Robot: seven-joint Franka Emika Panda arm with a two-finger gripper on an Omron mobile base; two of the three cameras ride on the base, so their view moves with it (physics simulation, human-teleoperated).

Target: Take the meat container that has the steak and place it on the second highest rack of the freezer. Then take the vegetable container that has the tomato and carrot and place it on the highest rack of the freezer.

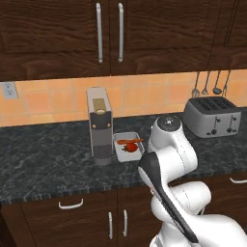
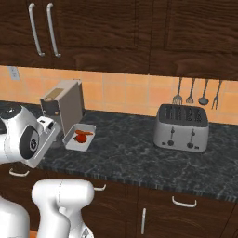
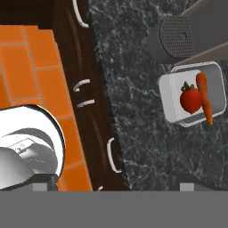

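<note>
The vegetable container (image 1: 128, 145) is a white rectangular tub on the dark stone counter (image 1: 43, 159), just right of the coffee machine. In it lie a round red tomato (image 3: 190, 99) and a thin orange carrot (image 3: 205, 101). The same tub (image 2: 79, 136) sits near my arm's wrist in the right base view. My gripper (image 3: 116, 184) is open, its two dark fingertips wide apart with nothing between them. It hangs high over the counter's front edge, and the vegetable container (image 3: 192, 95) lies apart from it, to the upper right. The meat container, the steak and the freezer are out of view.
A grey coffee machine (image 1: 100, 126) stands against the tub's left side. A silver toaster (image 1: 212, 117) sits further right, with utensils (image 1: 210, 84) hanging on the wall above it. Dark cupboards hang overhead. Drawer handles (image 3: 113, 156) line the cabinet front under the counter.
</note>
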